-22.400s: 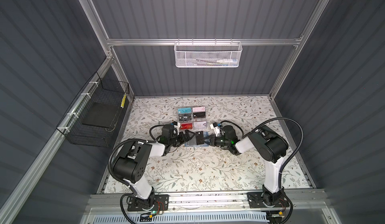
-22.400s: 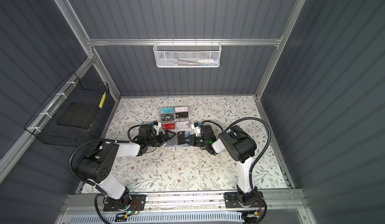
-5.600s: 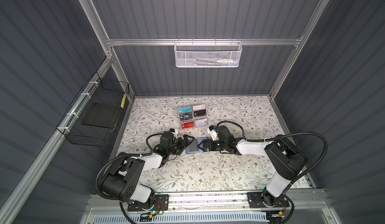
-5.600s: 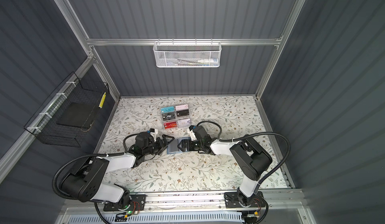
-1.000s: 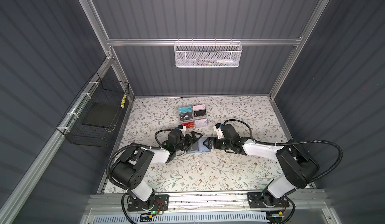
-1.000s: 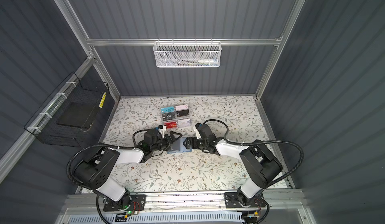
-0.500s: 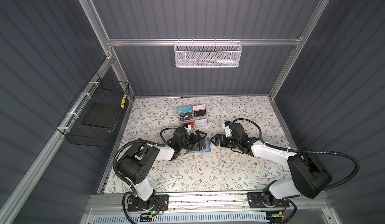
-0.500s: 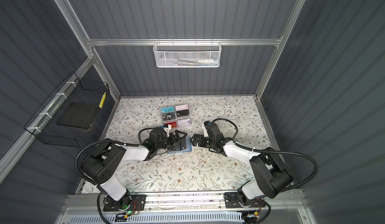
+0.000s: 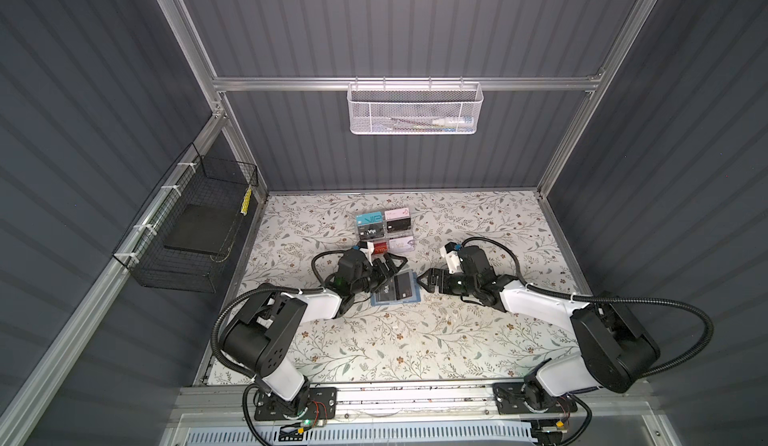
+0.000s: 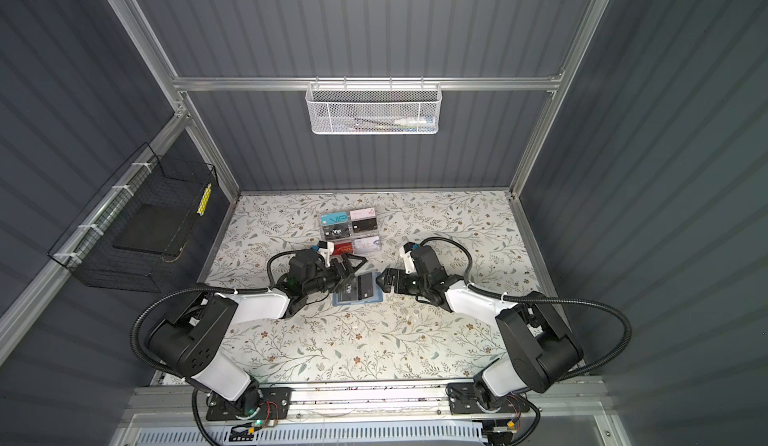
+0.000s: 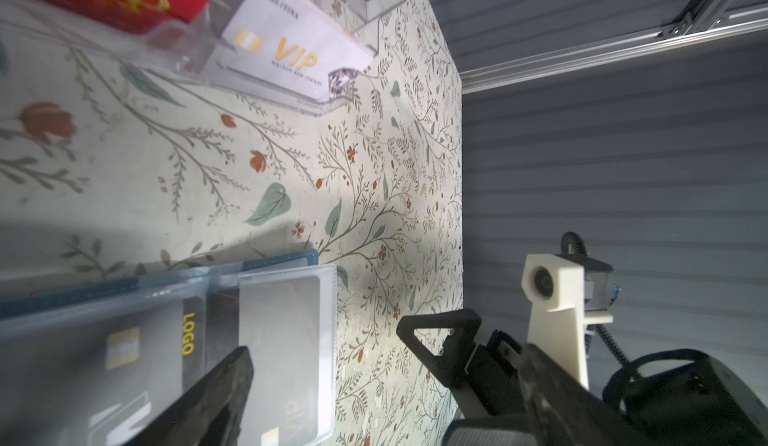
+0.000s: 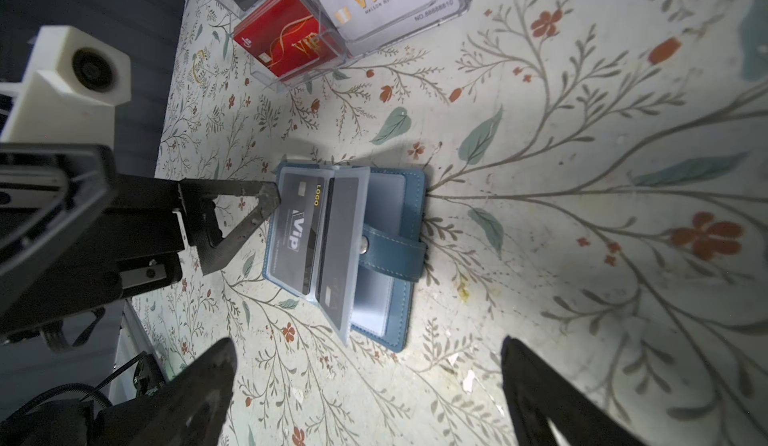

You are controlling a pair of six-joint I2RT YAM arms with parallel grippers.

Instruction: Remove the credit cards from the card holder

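The slate-blue card holder [image 9: 409, 297] [image 10: 376, 298] lies open on the floral mat, its snap tab [image 12: 392, 253] folded inward. Two black credit cards sit in its translucent sleeves: one with white "Vip" lettering [image 12: 297, 232] [image 11: 124, 361] and a plainer one [image 12: 338, 232] [image 11: 286, 340]. My left gripper [image 9: 389, 274] [image 10: 351, 273] is open at the holder's left edge, with its fingers above the holder. Just right of the holder, my right gripper [image 9: 424, 284] [image 10: 380, 284] [image 12: 365, 365] is open and empty.
A clear acrylic rack of coloured cards [image 9: 384, 232] [image 12: 353, 20] [image 11: 291, 49] stands just behind the holder. A black wire basket [image 9: 195, 224] hangs on the left wall. A white mesh basket [image 9: 413, 107] hangs on the back rail.
My right gripper has drawn back to the right, away from the card holder. The holder now lies spread open on the mat, and my left gripper has shifted right to its edge.
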